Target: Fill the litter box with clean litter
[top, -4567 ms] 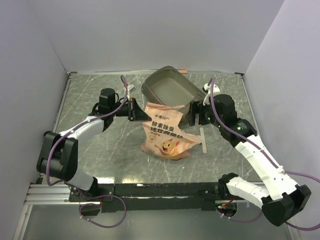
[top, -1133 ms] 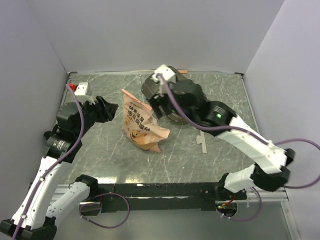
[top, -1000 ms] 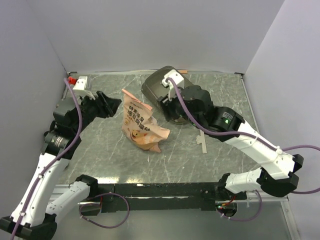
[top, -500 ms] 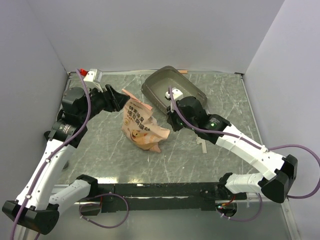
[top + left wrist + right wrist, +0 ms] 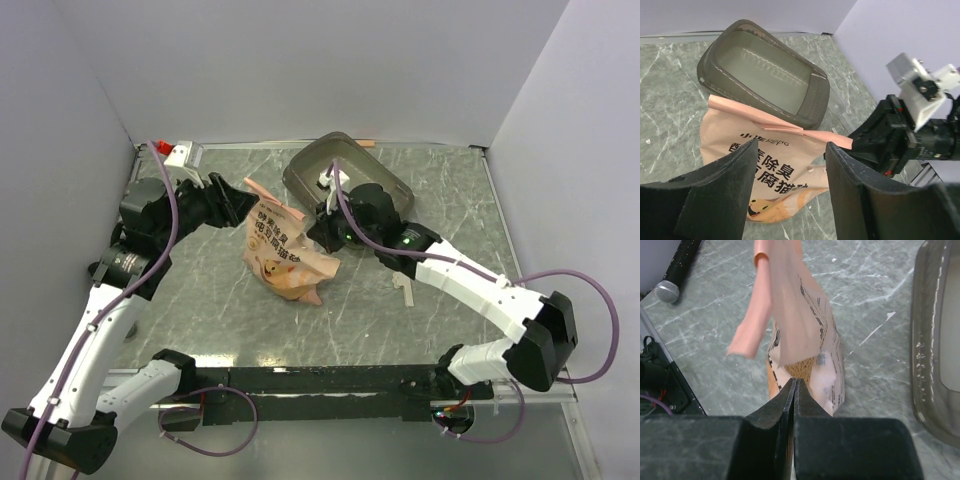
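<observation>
Now you are setting up the hold on the bag [image 5: 283, 250], which lies on the table [image 5: 200, 290] just on the near side of the litter box [image 5: 298, 168], its torn top flap standing up clear of the box. The box sits upright towards the far wall. Its floor looks pale, but I cannot tell whether that is litter. Brownish litter [image 5: 801, 369] shows through the clear patch of the bag, so most of it seems to be inside, and I judge the pour not yet done.

Your right gripper [image 5: 794, 385] is pressed fully together at the side of the bag nearest the box. Whether any film is caught between the fingers I cannot tell, so check before you lift. Your left gripper [image 5: 791, 160] is spread and hovers over the bag on the side away from the box, holding nothing.

To do this well, bring the left fingers down onto the bag's top edge and pinch a full fold, not just the loose flap. Lift with both arms together, keeping the mouth over the box. Thin film may slip or tear if one arm leads.
</observation>
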`<state>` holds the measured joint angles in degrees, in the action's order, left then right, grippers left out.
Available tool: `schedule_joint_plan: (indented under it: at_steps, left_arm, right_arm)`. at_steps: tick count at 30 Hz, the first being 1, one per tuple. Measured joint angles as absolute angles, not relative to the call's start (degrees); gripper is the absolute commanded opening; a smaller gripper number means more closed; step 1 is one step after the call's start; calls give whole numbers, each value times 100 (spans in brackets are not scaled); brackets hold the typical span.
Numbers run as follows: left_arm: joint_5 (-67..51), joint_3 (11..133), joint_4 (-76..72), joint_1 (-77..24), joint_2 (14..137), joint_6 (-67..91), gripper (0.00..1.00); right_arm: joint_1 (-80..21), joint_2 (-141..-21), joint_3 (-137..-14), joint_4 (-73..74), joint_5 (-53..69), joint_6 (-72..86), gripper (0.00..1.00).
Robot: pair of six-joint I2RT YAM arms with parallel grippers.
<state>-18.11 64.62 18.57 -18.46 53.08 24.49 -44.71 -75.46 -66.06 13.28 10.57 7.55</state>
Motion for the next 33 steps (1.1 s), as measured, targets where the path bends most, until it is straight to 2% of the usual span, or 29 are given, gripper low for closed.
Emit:
schedule_joint_plan:
  at_steps: [33]
  left_arm:
    - [-1673,6462,2010,-1848,5275,2318,62]
  right_arm:
    - [-4228,-8552,-6259,346,1876,1000,0]
